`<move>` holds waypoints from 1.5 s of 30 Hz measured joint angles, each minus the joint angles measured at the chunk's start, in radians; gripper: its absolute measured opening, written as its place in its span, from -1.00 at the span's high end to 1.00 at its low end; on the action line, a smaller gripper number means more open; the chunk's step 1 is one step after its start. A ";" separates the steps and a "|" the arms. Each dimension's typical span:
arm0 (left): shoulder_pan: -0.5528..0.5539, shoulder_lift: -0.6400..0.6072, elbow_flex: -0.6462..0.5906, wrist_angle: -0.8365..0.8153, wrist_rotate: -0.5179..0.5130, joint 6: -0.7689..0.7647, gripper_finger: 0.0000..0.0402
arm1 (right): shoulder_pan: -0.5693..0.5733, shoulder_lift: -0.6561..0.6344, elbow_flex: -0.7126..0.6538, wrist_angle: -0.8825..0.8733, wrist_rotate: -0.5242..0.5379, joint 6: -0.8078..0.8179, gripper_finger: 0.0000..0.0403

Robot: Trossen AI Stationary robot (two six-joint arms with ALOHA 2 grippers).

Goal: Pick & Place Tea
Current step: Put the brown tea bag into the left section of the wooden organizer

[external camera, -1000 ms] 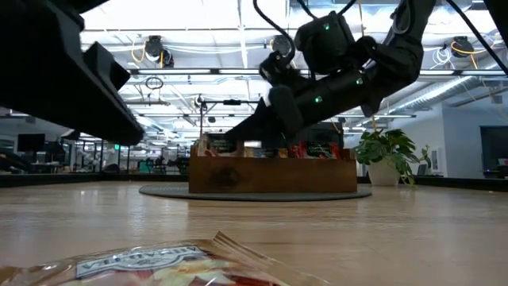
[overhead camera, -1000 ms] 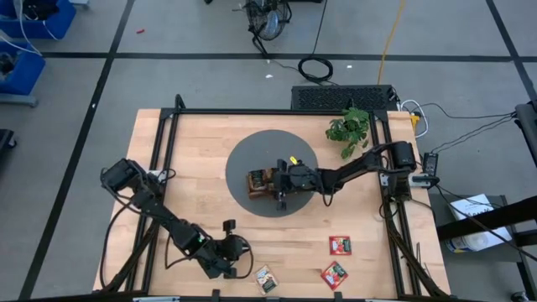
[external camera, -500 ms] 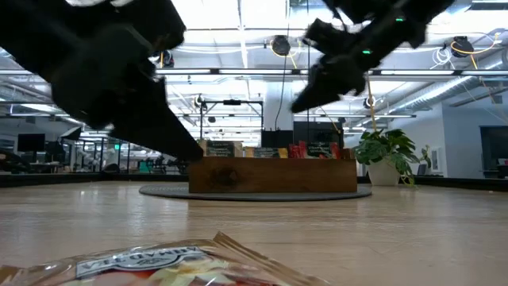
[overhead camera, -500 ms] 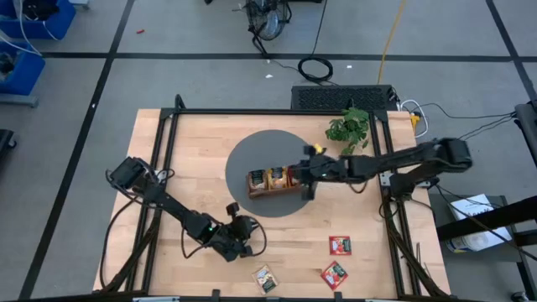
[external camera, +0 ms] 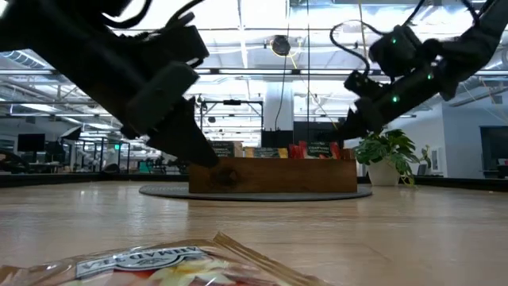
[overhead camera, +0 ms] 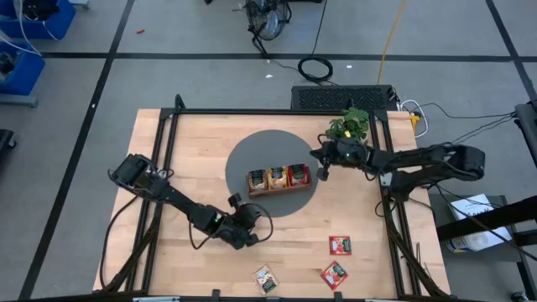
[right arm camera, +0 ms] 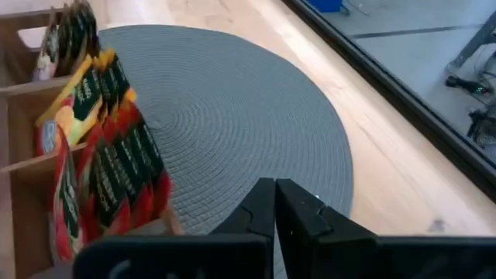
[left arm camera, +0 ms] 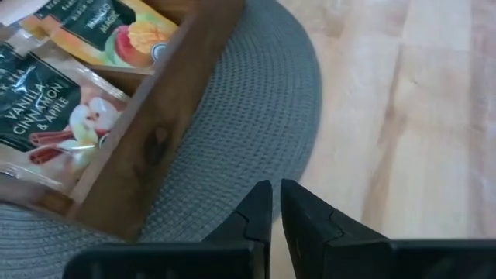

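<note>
1. A pale wooden table (overhead camera: pixel 201 151) stands on a grey floor, with a big open hall of ceiling lights and ducting behind it.
2. A round grey mat (overhead camera: pixel 252 159) lies mid-table, and on it sits a wooden tray (overhead camera: pixel 279 191) with three compartments.
3. The tray holds tea packets (overhead camera: pixel 279 178) standing on edge: pale ones at one end, orange in the middle, red at the other end.
4. The left wrist view reads "Vanilla Cinnamon & Apple" on a pale packet (left arm camera: pixel 46 116); an orange mango one (left arm camera: pixel 116 31) sits in the next compartment.
5. Three more lie flat on the bare wood near the front edge: a red packet (overhead camera: pixel 340 245), a second red one (overhead camera: pixel 334 273) just in front of it, and a pale one (overhead camera: pixel 266 278) to their left.
6. The pale one fills the foreground of the low view, blurred.
7. The right gripper (overhead camera: pixel 320 170) hangs at the mat's right edge, just beyond the red end of the tray, fingers (right arm camera: pixel 298 213) pressed together with nothing between them.
8. The left gripper (overhead camera: pixel 243 220) hovers at the mat's front edge, near the tray's pale end, fingers (left arm camera: pixel 310 221) almost touching and empty.
9. A small plant (overhead camera: pixel 348 127) stands at the back right, close behind the right arm.
</note>
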 joint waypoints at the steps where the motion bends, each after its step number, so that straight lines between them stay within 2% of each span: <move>1: 0.006 0.000 0.000 0.000 0.008 0.001 0.81 | -0.013 0.013 -0.005 0.015 -0.015 -0.008 1.00; 6: 0.029 0.000 0.000 -0.016 0.047 -0.005 0.81 | -0.049 0.119 -0.006 0.096 -0.093 -0.021 1.00; 12: 0.057 0.000 0.000 -0.084 0.047 -0.058 0.81 | -0.052 0.254 -0.003 0.192 -0.100 -0.039 1.00; 15: 0.075 0.000 0.000 -0.119 0.046 -0.093 0.81 | -0.051 0.297 -0.002 0.236 -0.153 -0.041 1.00; 33: 0.129 0.000 0.000 -0.156 -0.013 -0.116 0.81 | 0.071 0.300 -0.002 0.238 -0.173 0.036 1.00; 45: 0.118 0.000 0.000 -0.151 -0.002 -0.093 0.81 | 0.087 0.300 -0.002 0.232 -0.169 0.039 1.00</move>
